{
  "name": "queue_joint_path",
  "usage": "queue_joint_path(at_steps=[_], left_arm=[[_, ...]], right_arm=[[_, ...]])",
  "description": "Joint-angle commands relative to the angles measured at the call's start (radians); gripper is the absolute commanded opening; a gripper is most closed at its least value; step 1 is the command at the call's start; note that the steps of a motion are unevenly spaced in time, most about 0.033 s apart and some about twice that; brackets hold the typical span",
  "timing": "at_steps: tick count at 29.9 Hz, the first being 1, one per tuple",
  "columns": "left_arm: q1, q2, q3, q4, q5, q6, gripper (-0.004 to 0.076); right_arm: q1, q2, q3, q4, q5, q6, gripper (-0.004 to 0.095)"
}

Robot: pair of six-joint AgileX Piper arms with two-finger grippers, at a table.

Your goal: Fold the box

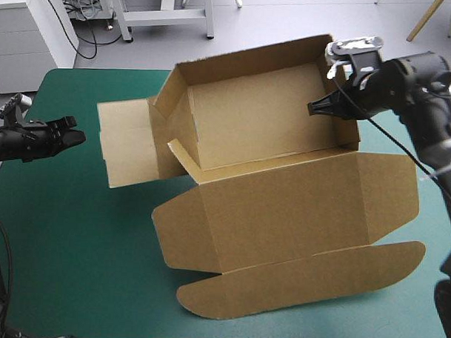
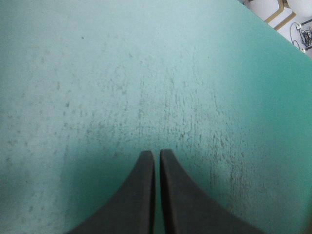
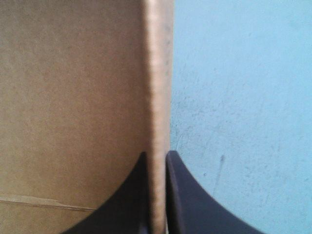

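The box [image 1: 263,163] is held up over mid-bench, toward the far edge, as an open tray [image 1: 249,118] with its walls up. Its lid [image 1: 283,208] reaches toward the near edge and ends in a rounded flap [image 1: 303,279]. A side flap [image 1: 126,143] sticks out at an angle at the tray's left, between the tray and the left claw [image 1: 75,132]. That claw hangs near the bench's left edge, apart from the board. In its wrist view its fingers [image 2: 144,195] are together, a thin slit between them, over bare teal-green cover [image 2: 146,73] with nothing in the way. The right claw [image 1: 316,107] is at the tray's right wall, and its arm covers the far right corner of the box. In its wrist view the black fingers [image 3: 183,195] are clamped on the wall's edge, one on each side, with brown board on one side and cover on the other. There the rest of the box is cut off. From above, the right claw's tips are hard to make out against the wall, and the wall's outer face is hidden.
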Motion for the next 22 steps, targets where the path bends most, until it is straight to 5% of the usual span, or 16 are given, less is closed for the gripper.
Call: queue_joint_path(at_steps=[1,11,14,18,22], left_arm=[[0.002,-0.044,-0.026,-0.070,-0.006,0.016,0.0015],[0.002,-0.044,-0.026,-0.070,0.045,0.043,0.0058],[0.002,-0.044,-0.026,-0.070,0.070,0.106,0.0207],[0.002,-0.044,-0.026,-0.068,0.105,0.079,0.0527],[0.002,-0.028,-0.026,-0.068,0.190,0.078,0.0649]], right_arm=[[-0.007,-0.159,-0.033,0.026,-0.030,-0.010,0.0000],[-0.007,-0.272,-0.029,0.088,-0.082,-0.058,0.0000],[-0.007,-0.256,-0.023,0.088,-0.080,-0.065,0.0000],[-0.007,-0.225,-0.018,0.098,-0.079,-0.077,0.0000],[-0.007,-0.188,-0.018,0.151,-0.089,-0.092,-0.0017]])
